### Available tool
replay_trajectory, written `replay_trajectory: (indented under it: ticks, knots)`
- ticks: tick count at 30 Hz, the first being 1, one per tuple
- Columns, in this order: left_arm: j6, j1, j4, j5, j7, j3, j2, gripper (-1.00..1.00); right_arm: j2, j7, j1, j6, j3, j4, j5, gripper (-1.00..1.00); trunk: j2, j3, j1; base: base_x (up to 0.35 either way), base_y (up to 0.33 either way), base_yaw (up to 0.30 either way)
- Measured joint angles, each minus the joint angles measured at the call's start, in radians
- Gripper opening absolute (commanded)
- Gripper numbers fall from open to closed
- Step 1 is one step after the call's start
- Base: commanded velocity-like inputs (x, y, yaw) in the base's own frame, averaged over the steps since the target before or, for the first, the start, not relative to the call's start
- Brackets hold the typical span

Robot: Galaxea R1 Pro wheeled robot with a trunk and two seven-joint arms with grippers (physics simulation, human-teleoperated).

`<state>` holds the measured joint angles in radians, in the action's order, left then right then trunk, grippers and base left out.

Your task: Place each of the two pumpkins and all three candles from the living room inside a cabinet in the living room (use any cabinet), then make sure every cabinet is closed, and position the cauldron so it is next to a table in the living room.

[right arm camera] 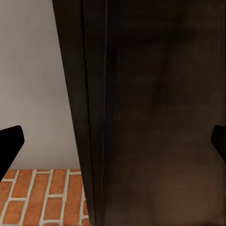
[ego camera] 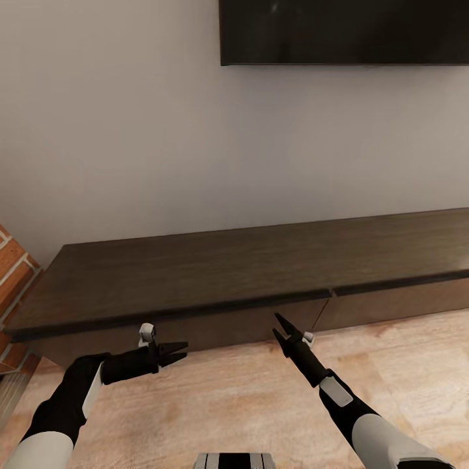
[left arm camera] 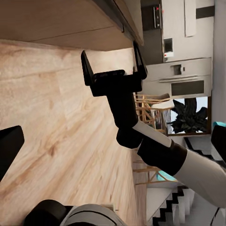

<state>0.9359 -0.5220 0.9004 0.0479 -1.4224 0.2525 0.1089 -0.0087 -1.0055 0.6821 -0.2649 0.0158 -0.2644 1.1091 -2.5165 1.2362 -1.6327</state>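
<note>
standing right in front of the cabinet, the robot holds both arms low over the wooden floor. the cabinet is long, dark and low, set against the wall under a black tv. its front panels look shut, with a thin seam between two of them. the left gripper is just in front of the cabinet's left panel; from the head view i can tell its fingers are apart. the right gripper is near the seam, and the left wrist view shows its two fingers spread wide with nothing between them. no pumpkins, candles or cauldron can be seen near the cabinet.

i think the step in hand is opening the cabinet. next, a finger likely has to catch a panel edge and pull, since there are no handles.
</note>
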Motion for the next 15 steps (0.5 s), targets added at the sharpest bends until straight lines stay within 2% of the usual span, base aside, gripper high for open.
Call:
replay_trajectory:
  ticks: [7,15]
  knots:
    - [0.0,0.0,0.0,0.0,0.0,-0.001,0.0,1.0,0.0,0.0,0.0,0.001,0.001,-0.001,-0.001,1.0,-0.002,0.027,-0.003,0.0,0.0,0.0]
    - [0.0,0.0,0.0,0.003,-0.001,0.0,0.003,1.0,0.0,0.0,0.0,0.002,0.001,-0.007,-0.002,1.0,-0.002,0.027,-0.003,0.001,0.0,0.0]
